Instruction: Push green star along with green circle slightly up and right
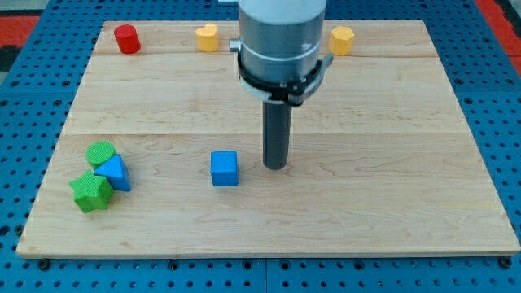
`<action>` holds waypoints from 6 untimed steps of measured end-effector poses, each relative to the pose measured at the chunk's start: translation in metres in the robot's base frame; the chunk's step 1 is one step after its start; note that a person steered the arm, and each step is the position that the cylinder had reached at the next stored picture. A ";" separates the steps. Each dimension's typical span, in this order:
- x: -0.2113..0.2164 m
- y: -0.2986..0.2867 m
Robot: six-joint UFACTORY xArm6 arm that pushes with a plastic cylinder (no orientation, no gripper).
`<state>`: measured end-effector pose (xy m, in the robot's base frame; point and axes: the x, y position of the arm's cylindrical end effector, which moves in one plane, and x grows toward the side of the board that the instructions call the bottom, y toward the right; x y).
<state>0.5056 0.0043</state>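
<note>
The green star [90, 192] lies near the board's lower left corner. The green circle [101, 152] sits just above it. A blue triangle-like block [114, 172] rests between them on their right side, touching both. My tip [276, 166] is down on the board near the middle, far to the right of the green blocks. It stands just right of a blue cube [224, 168], with a small gap between them.
A red cylinder [126, 38] sits at the top left. A yellow heart [207, 37] and a yellow hexagon [342, 39] sit along the top edge, either side of the arm's body. The wooden board [391, 187] lies on a blue pegboard.
</note>
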 end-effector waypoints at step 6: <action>0.063 -0.216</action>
<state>0.5682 -0.2116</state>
